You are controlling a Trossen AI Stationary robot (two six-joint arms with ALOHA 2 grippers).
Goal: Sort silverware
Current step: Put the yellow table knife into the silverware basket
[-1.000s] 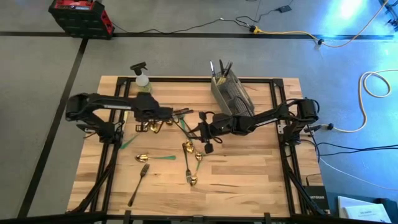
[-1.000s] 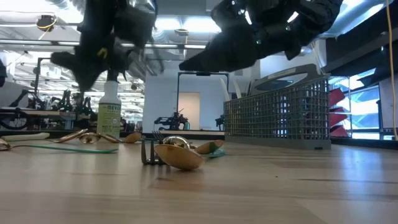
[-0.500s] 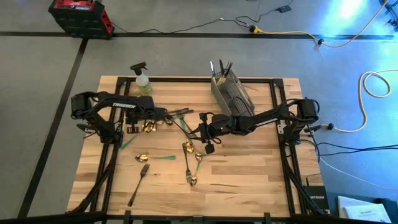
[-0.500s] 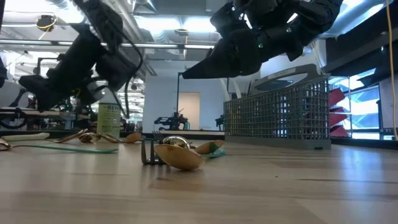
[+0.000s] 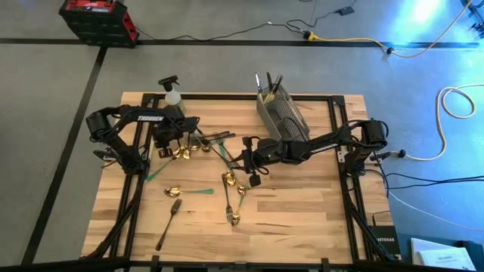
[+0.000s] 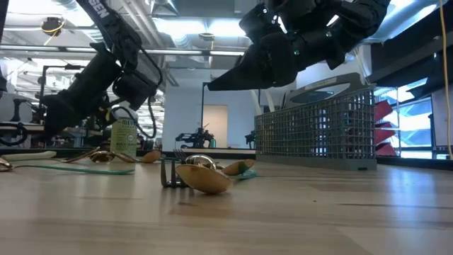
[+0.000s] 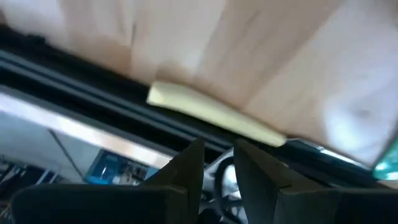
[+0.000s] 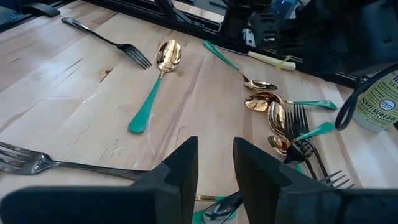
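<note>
Right end effector (image 5: 247, 161), fingers slightly parted and holding nothing, is hovering over scattered silverware (image 5: 231, 189); I'm holding it still there.

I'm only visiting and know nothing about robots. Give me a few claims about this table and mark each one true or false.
1. The grey mesh caddy already holds a few utensils standing upright. True.
2. A dark fork lies alone near the table's front-left corner. True.
3. The spray bottle lies tipped over in the middle of the table. False: it stands upright at the back edge, left of the caddy.
4. The right tool carries a gold spoon. False: nothing is between its fingers; it hangs above the scattered silverware.
5. All the silverware is in the caddy. False: forks and spoons are spread across the wooden table.
</note>
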